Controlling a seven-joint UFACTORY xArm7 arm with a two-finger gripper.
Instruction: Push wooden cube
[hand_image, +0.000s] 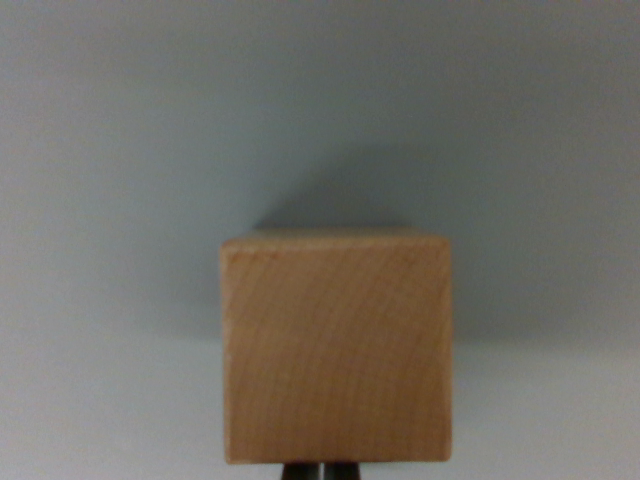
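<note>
At 6 o'clock of the wrist view, dark gripper (319, 470) tips peek under the wooden cube (337, 347), nearly together, grasping nothing; clenched by the look of it, and contact with the cube can't be confirmed. Cube fills lower centre on the plain grey surface (120, 150). Risk: an off-centre push spins it off line; open room toward 12, 9 and 3 o'clock, no edges visible.

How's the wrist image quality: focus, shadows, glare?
Wrist view: soft focus throughout, though the cube still shows faint grain; its shadow falls behind it onto the grey surface, which is brighter toward the bottom; no glare; the gripper is just dark tips at the bottom edge.
</note>
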